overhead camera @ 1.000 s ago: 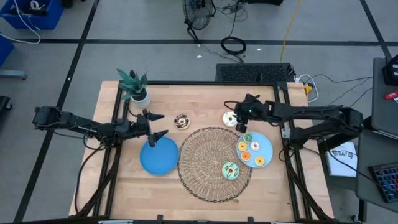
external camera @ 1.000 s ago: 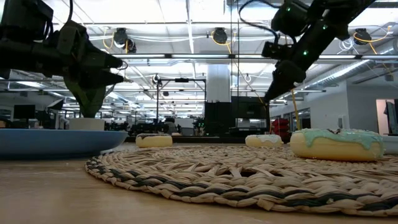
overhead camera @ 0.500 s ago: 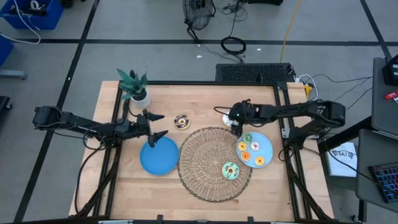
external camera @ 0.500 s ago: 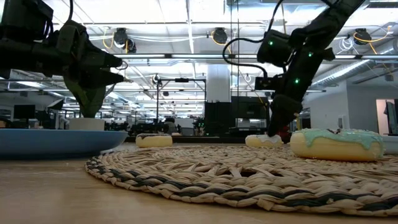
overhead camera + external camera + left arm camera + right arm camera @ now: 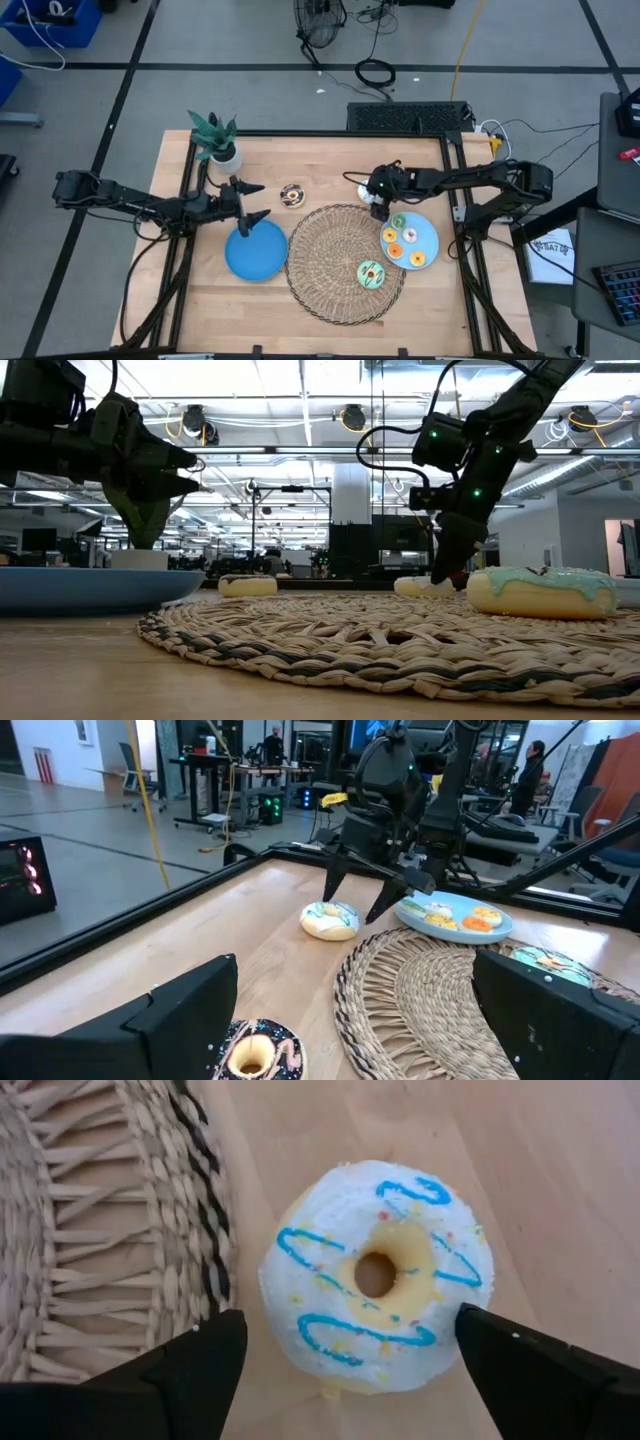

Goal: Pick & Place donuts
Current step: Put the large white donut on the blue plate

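A white-iced donut with blue stripes [image 5: 375,1275] lies flat on the wood just beyond the wicker mat's far right rim. My right gripper [image 5: 350,1350] stands open over it, pointing steeply down. One finger [image 5: 190,1370] is on the mat side and the other [image 5: 530,1370] on the opposite side, both apart from the donut. My left wrist view shows the same donut [image 5: 330,920] between those fingers. A chocolate donut [image 5: 292,195] lies far of the mat, and a green-iced donut [image 5: 371,273] on it. My left gripper [image 5: 255,200] waits open, level, over the left blue plate's far rim.
The round wicker mat [image 5: 335,262] fills the table's middle. A blue plate [image 5: 430,240] with several small donuts sits right of it, close in front of my right gripper. Another blue plate [image 5: 255,255] lies on the left. A potted plant [image 5: 215,138] stands at the far left corner.
My right gripper has come down and a little toward the table's left, from above the right plate's far rim to low over the white donut. It has tipped more steeply downward on the way. The donuts have stayed where they were.
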`<move>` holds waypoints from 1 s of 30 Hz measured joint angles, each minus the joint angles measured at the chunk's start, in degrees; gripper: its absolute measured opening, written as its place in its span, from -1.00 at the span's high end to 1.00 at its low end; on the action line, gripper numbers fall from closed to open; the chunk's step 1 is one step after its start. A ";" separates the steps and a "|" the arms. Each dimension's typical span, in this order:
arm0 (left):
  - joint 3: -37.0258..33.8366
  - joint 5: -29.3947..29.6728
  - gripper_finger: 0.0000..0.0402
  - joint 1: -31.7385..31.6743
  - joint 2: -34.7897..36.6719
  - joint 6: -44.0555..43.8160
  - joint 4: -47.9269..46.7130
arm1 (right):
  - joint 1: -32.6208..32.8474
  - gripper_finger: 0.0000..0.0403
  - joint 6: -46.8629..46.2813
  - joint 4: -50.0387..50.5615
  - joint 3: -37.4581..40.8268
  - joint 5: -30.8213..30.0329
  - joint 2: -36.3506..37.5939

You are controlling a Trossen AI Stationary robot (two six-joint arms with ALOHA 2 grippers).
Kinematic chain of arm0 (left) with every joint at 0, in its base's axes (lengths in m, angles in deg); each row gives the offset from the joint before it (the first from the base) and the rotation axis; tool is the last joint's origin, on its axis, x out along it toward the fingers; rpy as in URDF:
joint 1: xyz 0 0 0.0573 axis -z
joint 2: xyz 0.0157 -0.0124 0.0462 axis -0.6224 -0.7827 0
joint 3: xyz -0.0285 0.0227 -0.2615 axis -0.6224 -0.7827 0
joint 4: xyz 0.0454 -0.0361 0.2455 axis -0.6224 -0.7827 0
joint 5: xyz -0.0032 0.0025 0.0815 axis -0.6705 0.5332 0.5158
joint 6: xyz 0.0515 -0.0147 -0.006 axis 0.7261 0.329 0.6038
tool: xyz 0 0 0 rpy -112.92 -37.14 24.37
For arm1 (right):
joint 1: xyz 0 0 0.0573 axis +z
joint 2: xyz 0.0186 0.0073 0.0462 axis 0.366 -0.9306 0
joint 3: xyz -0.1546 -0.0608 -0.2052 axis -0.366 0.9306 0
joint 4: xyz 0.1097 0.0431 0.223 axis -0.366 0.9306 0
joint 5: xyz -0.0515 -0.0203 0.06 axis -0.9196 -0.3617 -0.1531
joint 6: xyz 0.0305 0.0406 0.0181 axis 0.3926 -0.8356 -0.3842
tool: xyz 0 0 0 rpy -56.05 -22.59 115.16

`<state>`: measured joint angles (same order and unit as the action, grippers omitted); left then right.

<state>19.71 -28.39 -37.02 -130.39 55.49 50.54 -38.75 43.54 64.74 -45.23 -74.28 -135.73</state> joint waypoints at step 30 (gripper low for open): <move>0.02 0.03 -0.98 0.00 0.00 0.00 -0.02 | -0.04 -0.52 2.60 -0.03 -0.04 -3.56 -2.87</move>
<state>19.73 -28.36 -37.02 -130.39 55.49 50.52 -38.79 46.14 64.71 -45.27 -77.84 -138.60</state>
